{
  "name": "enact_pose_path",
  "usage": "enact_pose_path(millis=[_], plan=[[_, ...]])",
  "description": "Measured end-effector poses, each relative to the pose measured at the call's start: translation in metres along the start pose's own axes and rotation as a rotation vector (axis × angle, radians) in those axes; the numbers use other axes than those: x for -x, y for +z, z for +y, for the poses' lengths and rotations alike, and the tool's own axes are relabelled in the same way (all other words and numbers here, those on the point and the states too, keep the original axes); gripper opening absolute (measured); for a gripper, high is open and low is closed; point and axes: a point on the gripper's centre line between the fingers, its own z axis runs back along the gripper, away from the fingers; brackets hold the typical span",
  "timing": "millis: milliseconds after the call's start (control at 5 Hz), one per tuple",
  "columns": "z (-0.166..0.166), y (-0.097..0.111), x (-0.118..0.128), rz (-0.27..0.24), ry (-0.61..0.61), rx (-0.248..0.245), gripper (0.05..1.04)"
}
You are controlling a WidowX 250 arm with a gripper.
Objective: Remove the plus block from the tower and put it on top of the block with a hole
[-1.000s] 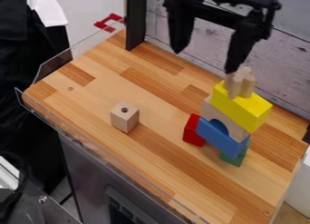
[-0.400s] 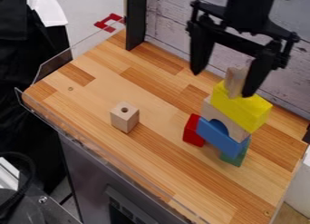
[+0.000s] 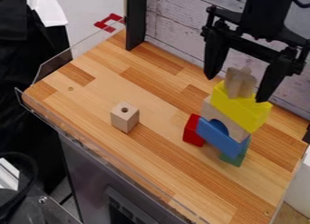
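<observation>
The pale, unpainted plus-shaped wooden block (image 3: 240, 82) stands atop a smooth yellow block (image 3: 242, 108), between the spread fingers of the black pincer (image 3: 236, 89), which is open. Beneath the yellow are a pale wooden arch (image 3: 211, 111), a blue block (image 3: 218, 138), and red (image 3: 193, 131) and green (image 3: 233, 159) blocks. Well apart, a pale wooden block with a round hole in its top (image 3: 124, 119) sits on the strip-grained wooden counter (image 3: 157, 159).

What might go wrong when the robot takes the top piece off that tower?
The open gripper hangs low around the plus block, so a fingertip might bump the yellow block under it and topple the tower. Later, the plus block might tip off the block with a hole, because its top looks small.
</observation>
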Motion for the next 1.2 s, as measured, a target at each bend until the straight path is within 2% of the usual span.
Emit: enact_pose_path(millis=[400,600,800,1000,1200], plan=[[-0.004,-0.004,-0.003,0.004,0.012,0.009,0.387],[-0.004,-0.005,-0.003,0.002,0.018,0.01,0.162],[0.002,0.005,0.001,-0.004,0.047,0.009,0.093],[0.024,0.043,0.005,-0.095,0.12,0.027,0.092],[0.051,0.058,0.011,-0.121,0.211,0.038,0.092]])
